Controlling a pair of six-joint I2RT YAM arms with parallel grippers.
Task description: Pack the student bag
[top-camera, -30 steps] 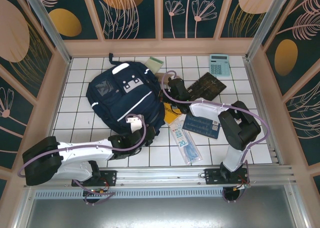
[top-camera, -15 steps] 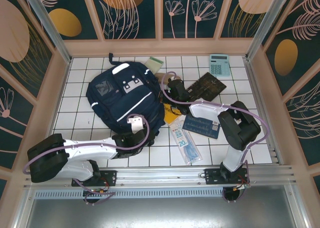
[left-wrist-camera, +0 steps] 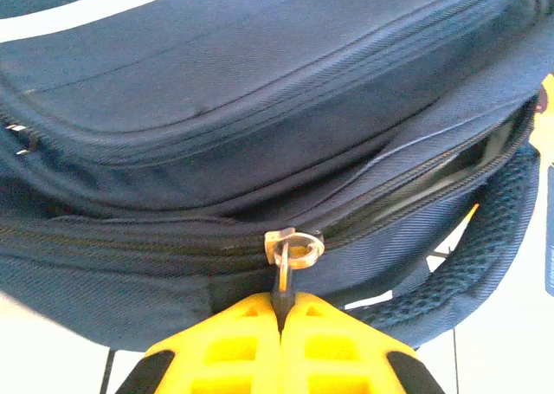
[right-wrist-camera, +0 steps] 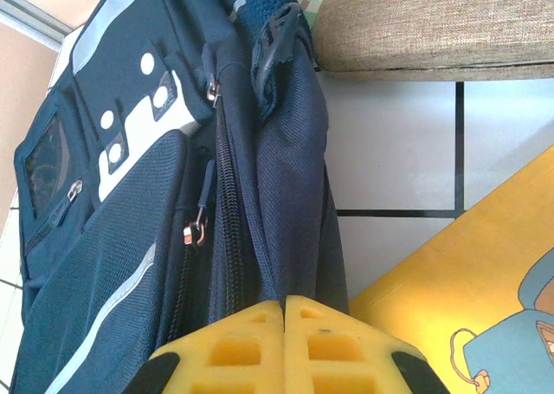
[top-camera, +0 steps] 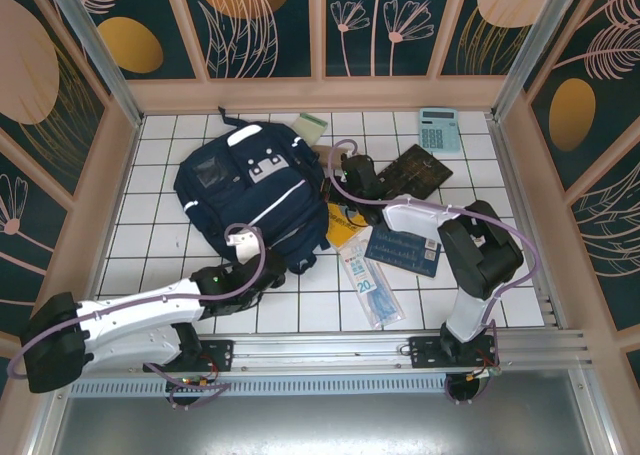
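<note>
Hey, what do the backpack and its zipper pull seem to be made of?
The student bag: matte navy woven fabric, likely nylon or polyester; fine diagonal weave shows. The zipper pull: glossy pale metal, possibly clear plastic; it glints and looks see-through in places.

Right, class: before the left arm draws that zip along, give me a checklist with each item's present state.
1. Grip of left tool on zipper pull, jaws shut: ok.
2. Bracing by right tool, shut on student bag edge: ok.
3. Width of zip opening for packing: not ok, only partly open.
4. Zip track ahead free of snags: cannot tell.
5. Supplies such as yellow book lying beside the bag: ok.
</note>
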